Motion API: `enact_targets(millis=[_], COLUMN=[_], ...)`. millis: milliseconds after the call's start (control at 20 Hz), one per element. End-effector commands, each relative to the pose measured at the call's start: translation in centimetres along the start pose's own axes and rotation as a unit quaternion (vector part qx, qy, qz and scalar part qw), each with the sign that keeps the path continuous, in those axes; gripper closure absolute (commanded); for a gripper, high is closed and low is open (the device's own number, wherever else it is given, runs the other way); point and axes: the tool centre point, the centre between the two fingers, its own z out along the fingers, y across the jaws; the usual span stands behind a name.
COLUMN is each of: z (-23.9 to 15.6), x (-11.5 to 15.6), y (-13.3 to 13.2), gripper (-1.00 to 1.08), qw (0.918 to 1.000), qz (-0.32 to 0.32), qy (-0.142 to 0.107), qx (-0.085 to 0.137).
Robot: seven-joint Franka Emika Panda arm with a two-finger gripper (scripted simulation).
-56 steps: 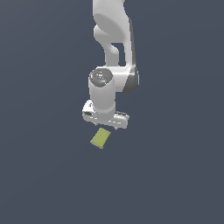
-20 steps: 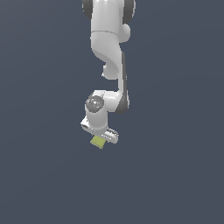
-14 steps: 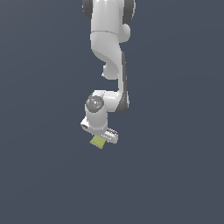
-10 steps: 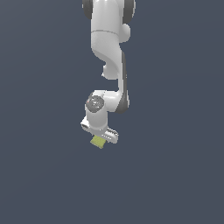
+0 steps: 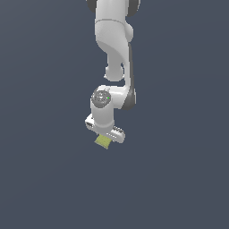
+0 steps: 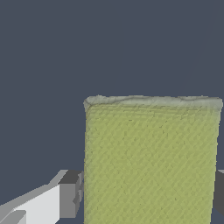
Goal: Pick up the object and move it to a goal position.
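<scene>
The object (image 5: 102, 142) is a small flat yellow-green block, and it pokes out just below the white gripper (image 5: 106, 135) in the exterior view. Most of it is hidden by the hand. In the wrist view the block (image 6: 151, 157) fills the space between the two fingers of the gripper (image 6: 148, 194). The grey pad of one finger (image 6: 70, 194) touches one side of the block. The other pad (image 6: 220, 192) touches the opposite side. The gripper is shut on the block. The block no longer rests on the dark floor.
The white arm (image 5: 117, 49) comes down from the top of the exterior view. All around is plain dark blue-grey ground (image 5: 179, 179). No goal marker shows in either view.
Since 2.8 s ago the arm has come down over the block, which now sits between the fingers. Over the last half second the arm has begun to rise, and the block has moved up with it.
</scene>
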Motion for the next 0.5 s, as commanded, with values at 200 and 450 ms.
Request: enact_targets(millis=[200,450], z=[-5.0,-10.3], x=[-1.8,-3.8], y=[-2.1,-4.2], gripper=[1.08,1.08], qw=[1.0000,1.0000], qz=[0.000,0.000], qy=[0.001,0.001], qx=[0.001,0.001])
